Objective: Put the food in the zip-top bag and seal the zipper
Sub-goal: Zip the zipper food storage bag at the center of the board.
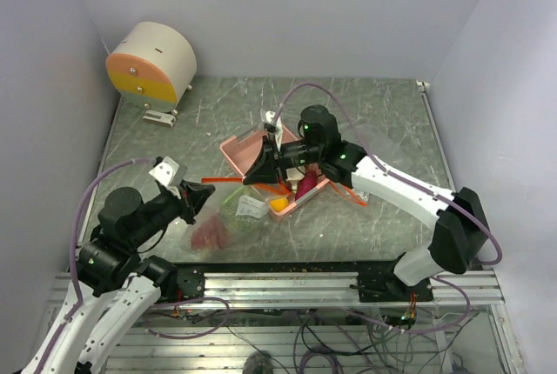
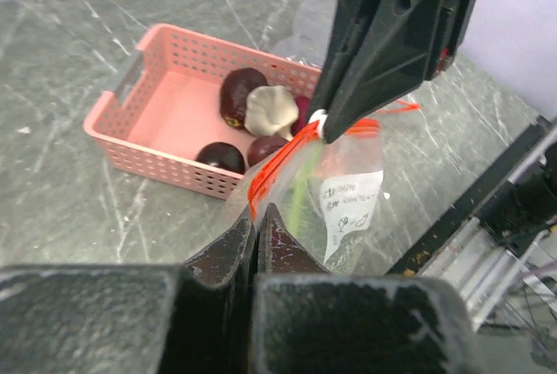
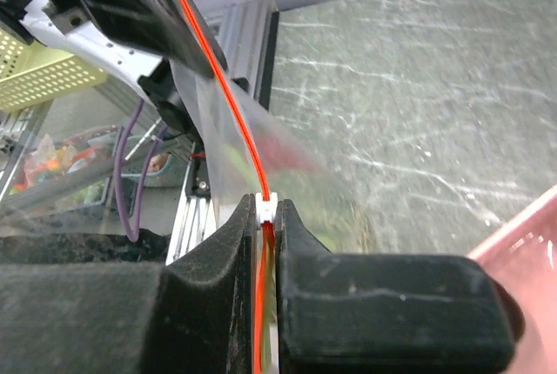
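Right pincer (image 3: pixel 268 216) is clamped on the zipper (image 3: pixel 228 100); left pincer (image 2: pixel 258 224), ahead, pinches its other end. Slide straight, strip taut.

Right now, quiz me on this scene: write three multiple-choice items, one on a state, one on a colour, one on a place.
1. The right pincer is: A wide open; B shut on the zipper; C out of view.
2. The zipper on the zip-top bag is: A blue; B green; C orange-red.
3. The whitish bulb lies: A in the pink basket; B in the bag; C in the right pincer.
Answers: 1 B, it pinches the strip at the white slider; 2 C, both wrist views show the strip orange-red; 3 A, it sits among dark purple pieces inside the basket.
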Tool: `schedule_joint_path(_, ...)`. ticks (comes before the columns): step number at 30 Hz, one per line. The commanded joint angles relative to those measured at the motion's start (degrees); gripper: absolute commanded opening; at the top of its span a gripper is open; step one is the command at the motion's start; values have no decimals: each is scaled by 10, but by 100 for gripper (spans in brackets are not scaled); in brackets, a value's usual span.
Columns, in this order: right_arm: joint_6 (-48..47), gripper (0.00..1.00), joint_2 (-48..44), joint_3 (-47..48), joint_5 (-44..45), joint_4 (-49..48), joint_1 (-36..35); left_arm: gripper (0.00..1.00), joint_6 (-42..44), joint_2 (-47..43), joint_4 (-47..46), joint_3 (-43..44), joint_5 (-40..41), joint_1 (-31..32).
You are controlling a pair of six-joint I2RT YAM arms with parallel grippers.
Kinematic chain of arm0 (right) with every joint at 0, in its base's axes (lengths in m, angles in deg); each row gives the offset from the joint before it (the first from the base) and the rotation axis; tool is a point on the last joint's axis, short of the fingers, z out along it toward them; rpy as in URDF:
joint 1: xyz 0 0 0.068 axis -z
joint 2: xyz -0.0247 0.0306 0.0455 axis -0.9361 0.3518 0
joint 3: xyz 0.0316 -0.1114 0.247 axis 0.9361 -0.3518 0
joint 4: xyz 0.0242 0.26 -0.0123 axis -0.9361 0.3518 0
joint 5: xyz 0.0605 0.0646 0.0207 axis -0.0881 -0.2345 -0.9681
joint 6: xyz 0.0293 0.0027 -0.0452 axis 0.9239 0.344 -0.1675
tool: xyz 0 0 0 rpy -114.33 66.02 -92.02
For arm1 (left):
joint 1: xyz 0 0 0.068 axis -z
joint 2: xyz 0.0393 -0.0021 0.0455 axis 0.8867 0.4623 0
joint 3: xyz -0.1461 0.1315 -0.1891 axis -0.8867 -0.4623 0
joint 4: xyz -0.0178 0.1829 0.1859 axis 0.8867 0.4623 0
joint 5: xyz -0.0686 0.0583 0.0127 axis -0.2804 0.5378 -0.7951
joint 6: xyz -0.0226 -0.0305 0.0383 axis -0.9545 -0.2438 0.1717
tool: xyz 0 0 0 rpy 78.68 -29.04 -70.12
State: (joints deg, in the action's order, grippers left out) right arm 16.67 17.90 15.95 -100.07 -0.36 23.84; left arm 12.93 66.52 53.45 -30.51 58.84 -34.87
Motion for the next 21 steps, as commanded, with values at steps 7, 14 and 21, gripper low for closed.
schedule_joint_path(7,-23,0,-80,-45,53,42,53,7,1,-65,11,39,183,0)
schedule_joint_path(14,-25,0,-108,-62,98,62,61,7,-13,-71,24,41,252,0)
schedule_joint_path(21,-26,0,-117,-76,113,72,66,7,-23,-94,21,41,299,0)
